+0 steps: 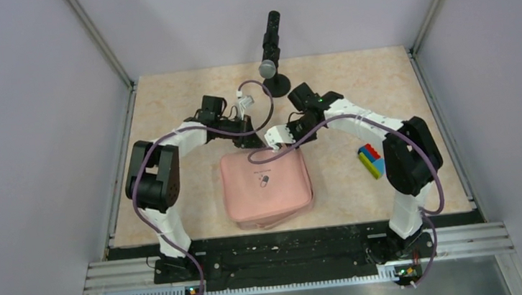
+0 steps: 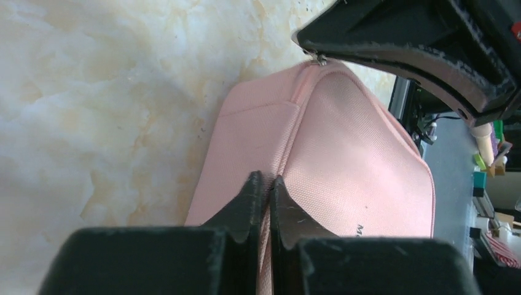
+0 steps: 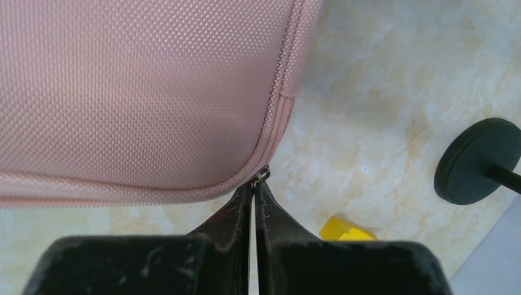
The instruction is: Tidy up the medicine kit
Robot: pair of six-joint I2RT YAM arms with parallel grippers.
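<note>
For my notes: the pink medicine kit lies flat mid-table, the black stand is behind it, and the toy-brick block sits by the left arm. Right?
Not quite: the toy-brick block sits by the right arm, not the left, as the top external view shows. The rest holds: the medicine kit lies flat mid-table with the black stand behind it.

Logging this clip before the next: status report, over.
Left gripper shut at seam of pink soft zip case. Right gripper shut on small metal zip pull. Multicoloured toy-brick block lies apart, nothing blocking.
</note>
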